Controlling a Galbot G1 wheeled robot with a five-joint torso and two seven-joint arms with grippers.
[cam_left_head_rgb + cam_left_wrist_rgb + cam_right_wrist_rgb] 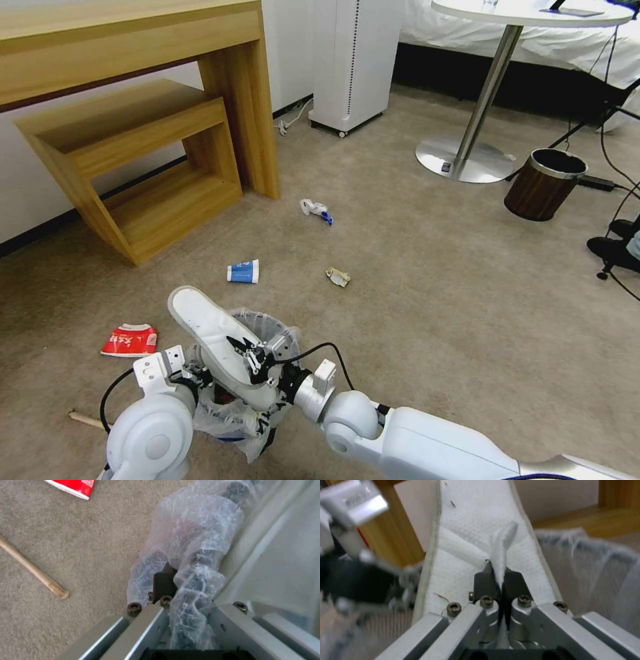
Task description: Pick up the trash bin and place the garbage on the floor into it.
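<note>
- Right tool (495, 576): black fingers pinched tight on a fold of the white slipper's (213, 333) strap. In the head view the slipper stands tilted with its lower end inside the bin (257, 413), insole side up, its upper end pointing to about 11 o'clock.
- Left tool (166, 585): clamped on the bin's rim — one dark finger (164, 581) lies outside the crinkled liner, with the bagged rim bunched between the finger mounts. In the head view this tool sits at the bin's 9 o'clock side.
- Bin: at about 6 o'clock in the head view, between the two arms, lined with translucent plastic. Whether it rests on the floor (433, 300) or hangs clear cannot be told.
- Litter on the floor, taken from the bin in the head view:
  - red-white carton (129, 341) at 10 o'clock, near;
  - wooden stick (85, 419) at 9 o'clock, partly behind the left arm;
  - blue-white packet (243, 272) at 12 o'clock;
  - crumpled paper (338, 277) at 1 o'clock;
  - crushed bottle (315, 211) with a blue cap, farther off, between 12 and 1 o'clock.
- Surroundings: wooden worktop (127, 40) with a low stool (140, 180) tucked beneath it at 10 o'clock; brown bin (543, 187) at 2 o'clock beside a round table's metal base (463, 160).
</note>
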